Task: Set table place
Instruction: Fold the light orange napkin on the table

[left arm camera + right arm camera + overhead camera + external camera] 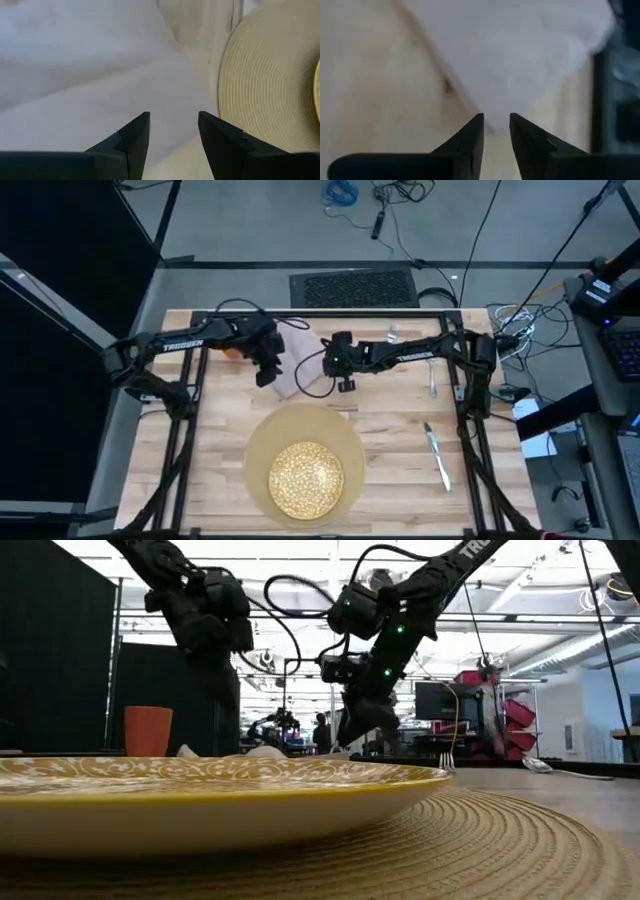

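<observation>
My left hand [266,372] hangs over the far-left part of the surface [390,430], above the left side of the napkin [300,370]. Wrist view: fingers [131,142] parted by a moderate gap, nothing between them — the pale cloth lies below and ahead, the mat [270,75] edge off to one side. Orange cup [231,352] sits just behind this arm, near the far-left rail; in the low view it stands upright [148,731].

Napkin lies flat between my two hands, just beyond the far rim of the tan mat [262,442]. Gold-speckled plate [306,477] rests on the mat, toward its near side.

My right hand [344,383] hovers over the napkin's right edge, fingers [470,140] nearly together with only a narrow slit, holding nothing — a corner of the cloth points in just ahead of the tips; I cannot tell if they touch it.

Further right, well apart from both hands: spoon [433,385] near the right arm's base, fork by the far rail, knife [437,458] on the bare planks right of the mat.
</observation>
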Controlling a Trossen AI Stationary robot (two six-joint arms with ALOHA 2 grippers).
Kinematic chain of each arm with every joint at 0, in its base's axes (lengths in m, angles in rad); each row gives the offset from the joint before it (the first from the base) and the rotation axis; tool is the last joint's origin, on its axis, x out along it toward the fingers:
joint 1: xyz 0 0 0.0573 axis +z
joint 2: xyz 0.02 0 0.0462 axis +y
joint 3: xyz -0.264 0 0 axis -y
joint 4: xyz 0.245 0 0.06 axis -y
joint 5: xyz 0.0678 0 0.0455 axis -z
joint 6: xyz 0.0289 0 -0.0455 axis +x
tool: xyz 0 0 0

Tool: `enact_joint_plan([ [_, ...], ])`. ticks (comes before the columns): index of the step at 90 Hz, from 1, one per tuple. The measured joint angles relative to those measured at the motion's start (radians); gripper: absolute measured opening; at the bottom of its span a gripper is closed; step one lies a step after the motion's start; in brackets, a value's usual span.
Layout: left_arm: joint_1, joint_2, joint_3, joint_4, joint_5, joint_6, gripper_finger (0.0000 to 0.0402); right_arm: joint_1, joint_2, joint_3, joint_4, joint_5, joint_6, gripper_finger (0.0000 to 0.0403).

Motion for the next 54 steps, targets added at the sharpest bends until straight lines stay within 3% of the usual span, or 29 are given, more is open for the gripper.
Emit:
enact_joint_plan([
  [25,0.014,-0.147,-0.103,0.066,0.001,-0.06,0.0154,0.002,-0.005,0.0,-0.011,0.008,0.005,0.0104],
  [45,-0.028,-0.188,-0.132,0.158,0.006,-0.104,0.0154,-0.003,-0.006,0.0,-0.014,0.024,0.067,0.0184],
  [54,-0.045,-0.211,-0.152,0.223,0.008,-0.104,0.0154,-0.002,-0.006,0.0,0.004,0.018,0.021,0.0217],
])
